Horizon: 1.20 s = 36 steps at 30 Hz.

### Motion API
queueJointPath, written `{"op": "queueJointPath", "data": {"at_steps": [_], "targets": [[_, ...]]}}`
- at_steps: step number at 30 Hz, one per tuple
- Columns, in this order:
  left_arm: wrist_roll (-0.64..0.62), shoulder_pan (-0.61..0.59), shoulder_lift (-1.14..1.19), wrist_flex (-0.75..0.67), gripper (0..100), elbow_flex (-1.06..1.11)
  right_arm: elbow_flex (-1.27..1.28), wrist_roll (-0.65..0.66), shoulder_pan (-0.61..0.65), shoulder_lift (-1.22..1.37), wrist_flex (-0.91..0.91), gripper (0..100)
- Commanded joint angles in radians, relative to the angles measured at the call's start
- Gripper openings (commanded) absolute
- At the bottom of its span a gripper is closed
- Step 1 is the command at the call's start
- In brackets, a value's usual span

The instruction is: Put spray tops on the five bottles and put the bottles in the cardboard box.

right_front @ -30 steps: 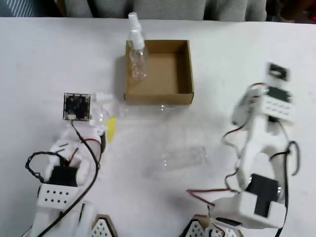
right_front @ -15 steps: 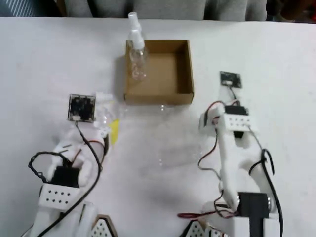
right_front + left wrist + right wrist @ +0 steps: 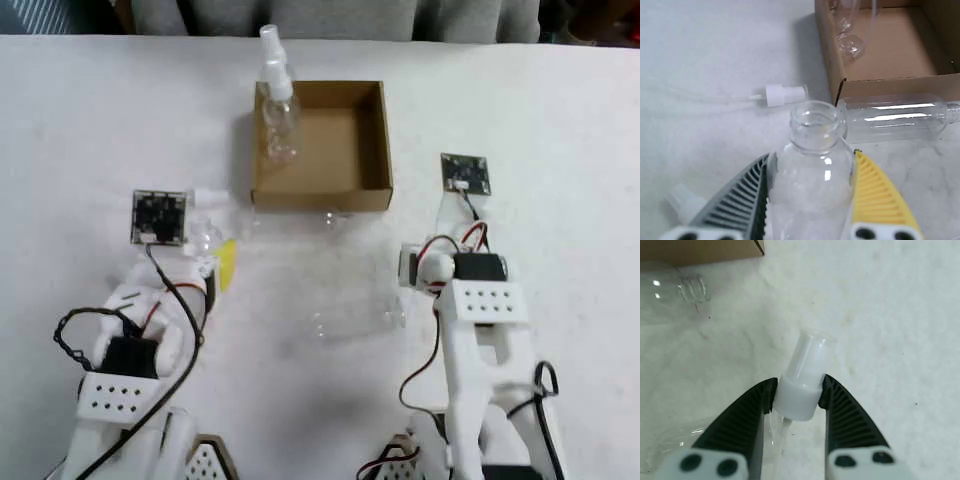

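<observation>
On the white counter [image 3: 520,90], at nine o'clock, the left gripper [image 3: 811,157] has its fingers pinching a clear, uncapped plastic bottle [image 3: 812,175]. At four o'clock, the right gripper [image 3: 798,385] fingers pinch a white spray top [image 3: 802,372]. To cap it well, hold the neck steady, centre the top over the mouth, then lower and twist. The brown cardboard box [image 3: 320,198] waits at twelve.

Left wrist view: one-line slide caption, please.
Left gripper shut on an open-necked bottle, a loose spray top and the cardboard box beyond.

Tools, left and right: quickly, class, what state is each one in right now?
Left tool: closed, holding an uncapped clear bottle.
Right tool: closed, holding a white spray top.
</observation>
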<state>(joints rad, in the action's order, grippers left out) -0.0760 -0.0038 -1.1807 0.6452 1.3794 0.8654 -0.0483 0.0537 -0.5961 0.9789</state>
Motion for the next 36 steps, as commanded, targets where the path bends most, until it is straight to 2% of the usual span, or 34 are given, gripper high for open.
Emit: {"op": "queueJointPath", "data": {"at_steps": [1,7,13,17,20,25,36], "targets": [[0.006,-0.022,-0.024,-0.029,2,-0.031,-0.008,0.009,-0.002,-0.093,-0.015,1.7],[0.006,-0.022,-0.024,-0.023,2,-0.101,-0.005,0.008,-0.010,-0.157,-0.157,1.7],[0.005,-0.010,-0.025,-0.021,2,-0.222,-0.005,0.011,-0.001,-0.225,-0.423,1.6],[0.005,0.070,-0.025,-0.015,2,-0.288,-0.011,0.005,-0.001,-0.268,-0.596,1.6],[0.005,0.180,-0.047,0.025,2,-0.328,-0.011,0.005,0.013,-0.312,-0.697,1.6],[0.005,0.377,-0.229,0.092,2,-0.321,0.002,0.003,0.082,-0.460,-0.714,1.6],[0.005,0.501,-0.565,0.098,2,-0.044,0.163,0.003,0.274,-0.788,-0.725,1.6]]}}
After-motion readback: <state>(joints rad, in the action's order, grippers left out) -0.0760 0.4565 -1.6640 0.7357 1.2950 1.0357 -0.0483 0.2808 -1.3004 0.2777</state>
